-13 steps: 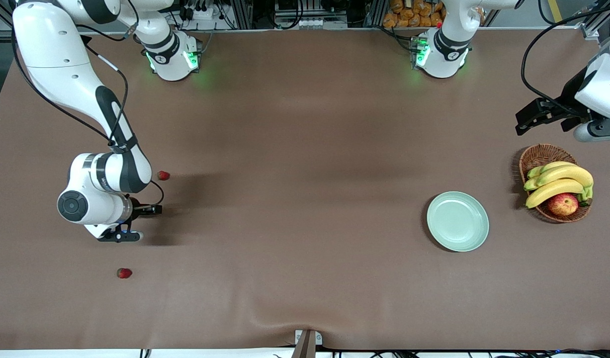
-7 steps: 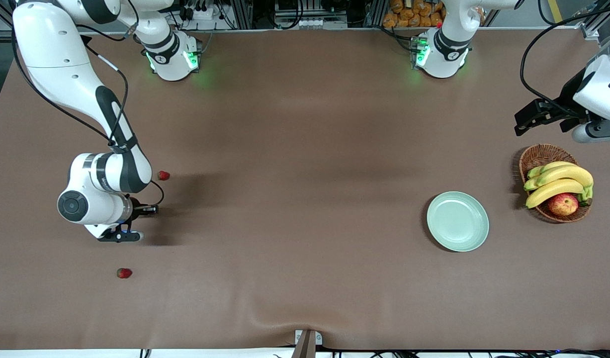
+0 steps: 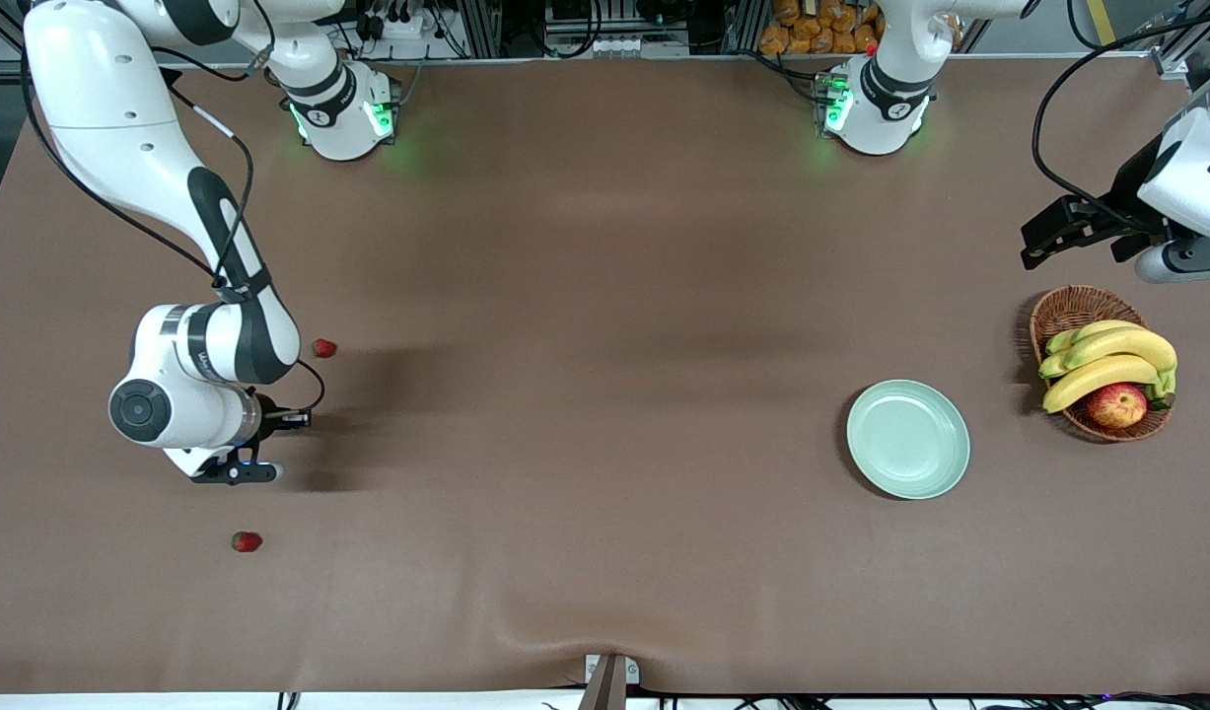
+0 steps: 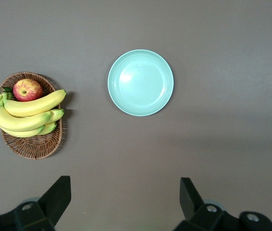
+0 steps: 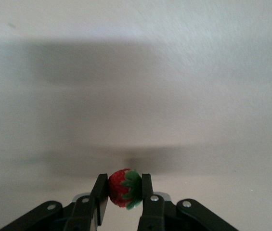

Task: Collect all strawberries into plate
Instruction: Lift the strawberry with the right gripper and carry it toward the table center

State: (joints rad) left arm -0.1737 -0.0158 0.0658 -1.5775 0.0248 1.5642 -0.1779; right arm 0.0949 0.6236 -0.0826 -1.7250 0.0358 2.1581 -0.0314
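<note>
1. Front view: a round pale green plate lay bare on the brown table toward the left arm's end, with nothing in it. Just beside it, closer to that end, a wicker basket held a bunch of bananas and a red-yellow apple.
2. Front view: two strawberries lay loose toward the right arm's end, well apart from the plate: one strawberry beside the right arm's wrist, another strawberry nearer the camera.
3. Front view: the right gripper sat low between those two berries, mostly hidden under its own wrist. The left gripper waited in the air by the basket, partly cut off at the edge.
4. Left wrist view: the empty plate and the basket of fruit lay below the left gripper; its two fingers stood wide apart with nothing between them.
5. Right wrist view: the right gripper was clamped on a third strawberry, red with a green cap, just above the table; its lower part was visible between the fingers
</note>
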